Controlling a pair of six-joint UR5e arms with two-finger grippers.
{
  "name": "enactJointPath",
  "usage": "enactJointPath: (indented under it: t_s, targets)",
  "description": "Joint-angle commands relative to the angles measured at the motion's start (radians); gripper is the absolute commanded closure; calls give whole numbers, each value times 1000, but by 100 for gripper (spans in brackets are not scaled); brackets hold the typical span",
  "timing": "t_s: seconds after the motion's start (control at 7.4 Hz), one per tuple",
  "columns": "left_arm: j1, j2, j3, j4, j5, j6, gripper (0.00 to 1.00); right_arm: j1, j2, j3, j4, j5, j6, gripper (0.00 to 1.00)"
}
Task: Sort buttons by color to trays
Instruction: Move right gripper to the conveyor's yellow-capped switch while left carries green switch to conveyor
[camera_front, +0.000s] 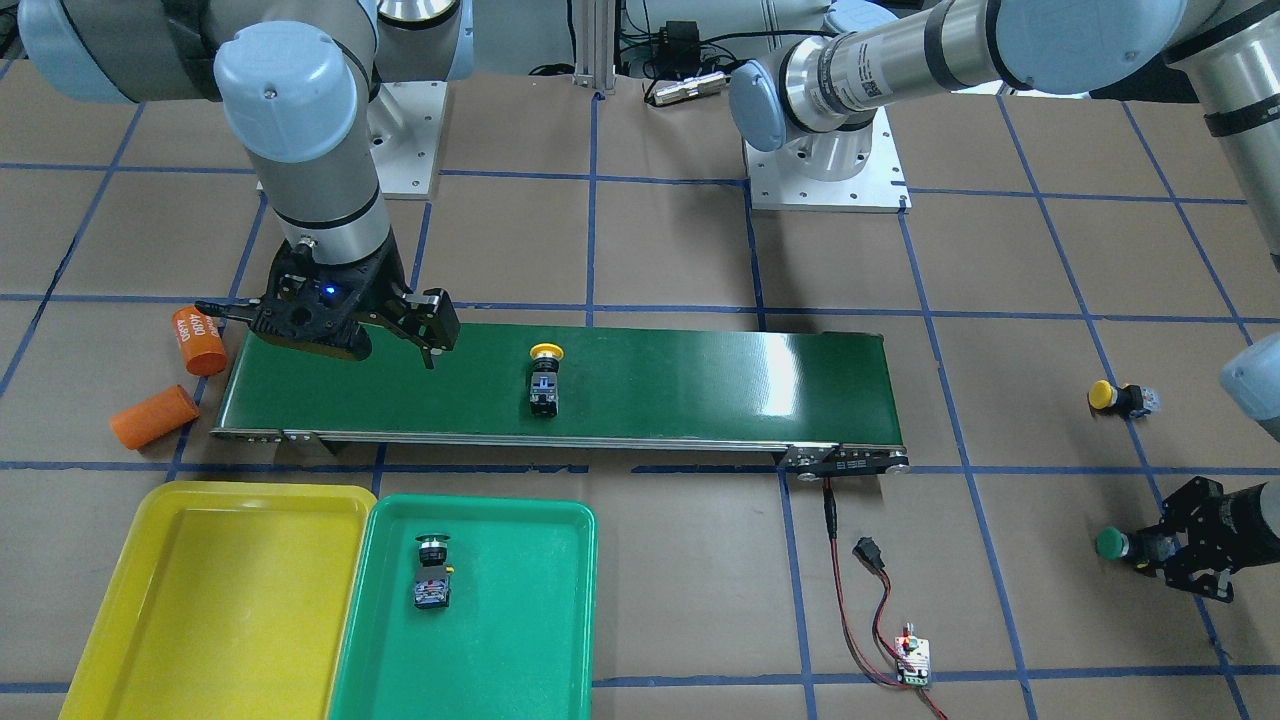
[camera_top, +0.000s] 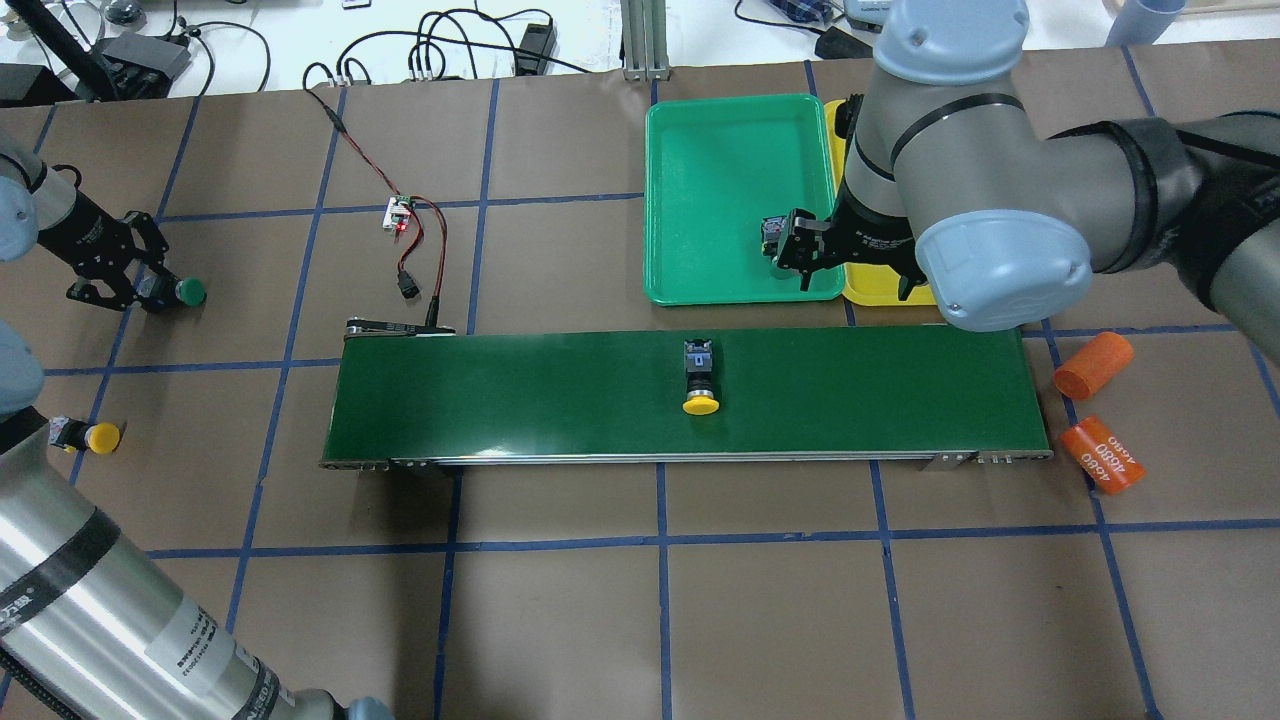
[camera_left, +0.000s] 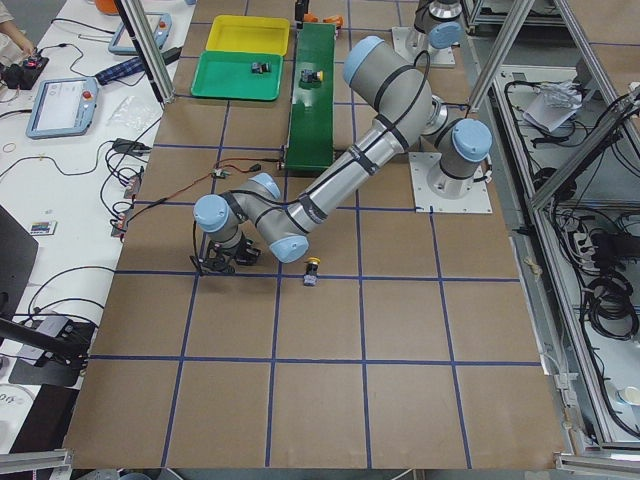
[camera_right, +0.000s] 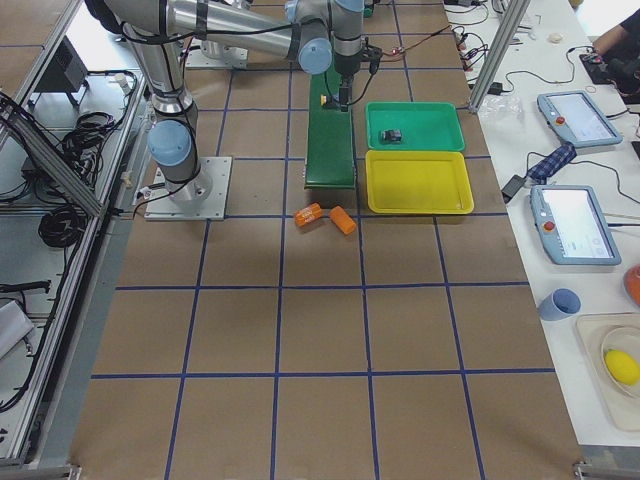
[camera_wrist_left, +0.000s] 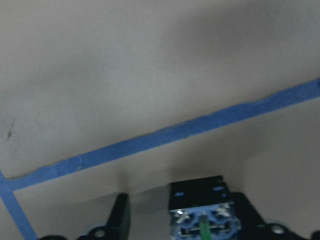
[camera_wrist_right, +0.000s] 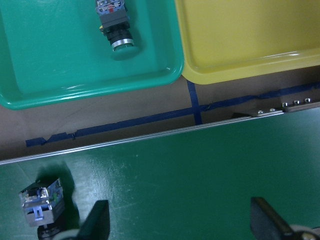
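Note:
A yellow-capped button (camera_front: 545, 380) lies mid-belt and shows at the lower left (camera_wrist_right: 42, 207) of the right wrist view. My right gripper (camera_front: 320, 335) hangs open and empty over the belt's end nearest the trays, its fingers (camera_wrist_right: 97, 220) wide apart. A green-capped button (camera_front: 432, 570) lies in the green tray (camera_front: 520, 620). The yellow tray (camera_front: 220, 590) beside it holds nothing. Far off on the paper, my left gripper (camera_front: 1150, 548) straddles another green-capped button (camera_front: 1110, 543); a gap shows beside the button's body (camera_wrist_left: 200, 205), so the gripper is open. A second yellow-capped button (camera_front: 1115, 397) lies nearby.
The long dark-green conveyor belt (camera_front: 700, 380) crosses the table's middle. Two orange cylinders (camera_front: 197, 340) (camera_front: 155, 415) lie off its end near my right gripper. A small circuit board (camera_front: 912, 660) with red and black wires runs to the belt's other end.

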Motion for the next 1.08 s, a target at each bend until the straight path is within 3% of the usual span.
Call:
enactJointPath:
  t_s: [0.0, 0.14, 0.41, 0.68, 0.95]
  targets:
    - [-5, 53, -13, -26, -1, 31, 94, 57, 37, 8, -6, 38, 29, 0]
    - [-29, 111, -42, -76, 5, 136, 99, 81, 67, 6, -16, 43, 61, 0]
    - [-113, 249, -170, -98, 5, 442, 100, 106, 107, 6, -51, 80, 63, 0]
    - [-215, 361, -255, -91, -10, 553, 100, 106, 129, 6, -53, 144, 60, 0]
    - [-287, 429, -367, -85, -7, 587, 100, 106, 159, 6, -52, 143, 55, 0]
